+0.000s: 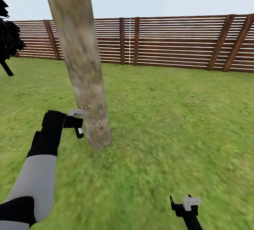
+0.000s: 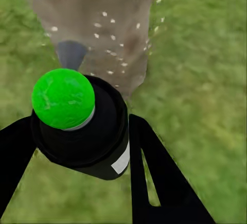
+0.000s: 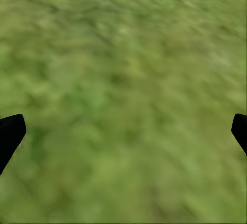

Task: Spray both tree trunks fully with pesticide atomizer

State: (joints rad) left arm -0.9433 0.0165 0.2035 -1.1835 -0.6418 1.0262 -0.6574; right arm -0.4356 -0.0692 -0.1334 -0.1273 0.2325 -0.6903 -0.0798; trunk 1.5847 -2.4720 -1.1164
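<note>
one tiny, light pesticide atomizer sits pinched round its stiff body in the left gripper, speckling the tree trunk (right gripper spread, empty).

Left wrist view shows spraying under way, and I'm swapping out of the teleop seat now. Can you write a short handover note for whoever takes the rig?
Left claw: shut on the pesticide atomizer, green top aimed at the tree trunk from close by.
Right claw: open, holding nothing, low over the grass.
Done: atomizer picked up; white pesticide specks show on the trunk's lower part, near the base.
Left: the trunk above the specks looks unsprayed, so work upward and around it. A second tree, dark against the fence at far left, may be the other one; I cannot tell its trunk state.
</note>
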